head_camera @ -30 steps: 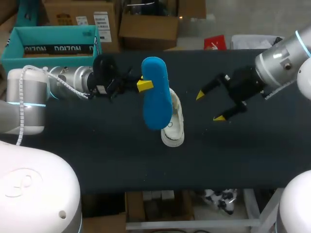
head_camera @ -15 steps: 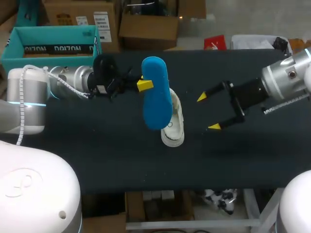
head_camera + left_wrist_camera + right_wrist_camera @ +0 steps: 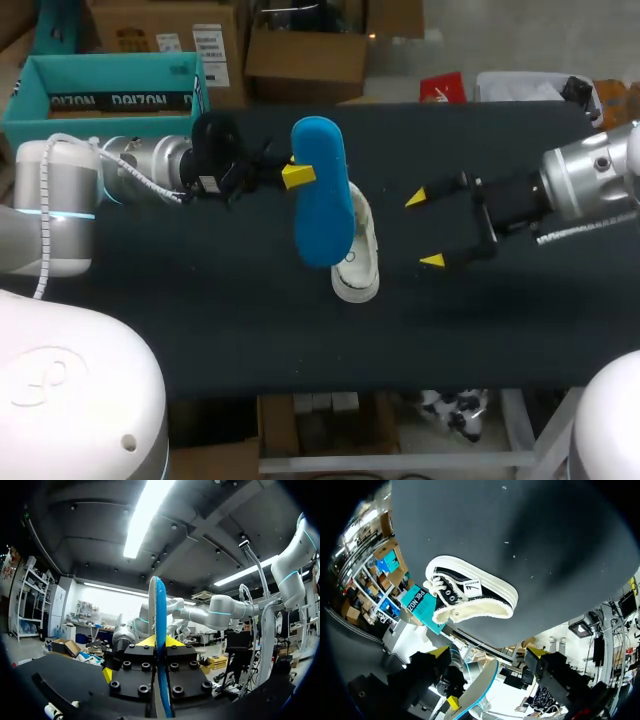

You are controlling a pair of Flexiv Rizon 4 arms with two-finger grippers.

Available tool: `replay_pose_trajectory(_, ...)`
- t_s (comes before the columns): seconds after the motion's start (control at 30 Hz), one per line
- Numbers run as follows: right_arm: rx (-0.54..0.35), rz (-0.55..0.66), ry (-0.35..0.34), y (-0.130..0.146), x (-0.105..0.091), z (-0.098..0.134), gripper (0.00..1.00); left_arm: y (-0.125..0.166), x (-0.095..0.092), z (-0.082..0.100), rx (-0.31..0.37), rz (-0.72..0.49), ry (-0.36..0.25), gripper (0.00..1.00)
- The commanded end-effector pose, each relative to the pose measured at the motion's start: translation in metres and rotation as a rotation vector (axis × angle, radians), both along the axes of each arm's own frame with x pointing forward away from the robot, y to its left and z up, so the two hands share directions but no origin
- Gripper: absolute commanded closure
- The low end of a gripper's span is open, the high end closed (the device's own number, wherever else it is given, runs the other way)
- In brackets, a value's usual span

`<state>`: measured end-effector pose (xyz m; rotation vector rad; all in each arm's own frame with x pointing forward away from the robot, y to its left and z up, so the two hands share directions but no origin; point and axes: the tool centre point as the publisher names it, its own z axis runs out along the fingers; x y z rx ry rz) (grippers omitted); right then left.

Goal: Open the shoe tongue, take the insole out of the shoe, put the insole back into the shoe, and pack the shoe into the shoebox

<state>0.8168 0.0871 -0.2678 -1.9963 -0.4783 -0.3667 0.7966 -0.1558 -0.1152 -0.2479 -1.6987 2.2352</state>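
Observation:
My left gripper (image 3: 296,175) is shut on a blue insole (image 3: 320,190) and holds it edge-up above the table, over the heel end of the shoe. In the left wrist view the insole (image 3: 159,605) stands edge-on between the two fingers of the left gripper (image 3: 159,642). The white-soled black shoe (image 3: 358,268) lies on the dark table just under and to the right of the insole. My right gripper (image 3: 424,229) hangs open to the right of the shoe with nothing between its fingers. In the right wrist view the shoe (image 3: 470,597) lies ahead of the open right gripper (image 3: 489,652), with the insole (image 3: 479,687) near it.
A teal shoebox (image 3: 105,85) stands open at the table's back left corner, behind my left arm; the shoebox (image 3: 422,607) also shows beyond the shoe in the right wrist view. Bare dark table (image 3: 250,330) stretches along the front.
My right gripper has turned nearly in place while staying open. The left arm and the insole have not moved.

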Motion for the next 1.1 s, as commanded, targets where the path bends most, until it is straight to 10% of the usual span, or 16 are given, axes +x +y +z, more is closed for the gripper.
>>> replay_pose_trajectory(0.03,0.069,-0.004,0.031,-0.003,0.002,-0.008,0.0,0.0,0.0,-0.001,-0.003,0.0,0.001,1.0)
replay_pose_trajectory(0.53,0.11,-0.066,0.102,-0.002,0.003,-0.007,0.0,-0.001,0.0,-0.002,-0.013,0.0,-0.004,1.0)
replay_pose_trajectory(1.1,0.235,-0.183,0.209,0.018,0.003,-0.007,0.0,-0.022,-0.025,-0.031,-0.101,-0.079,-0.49,1.0)
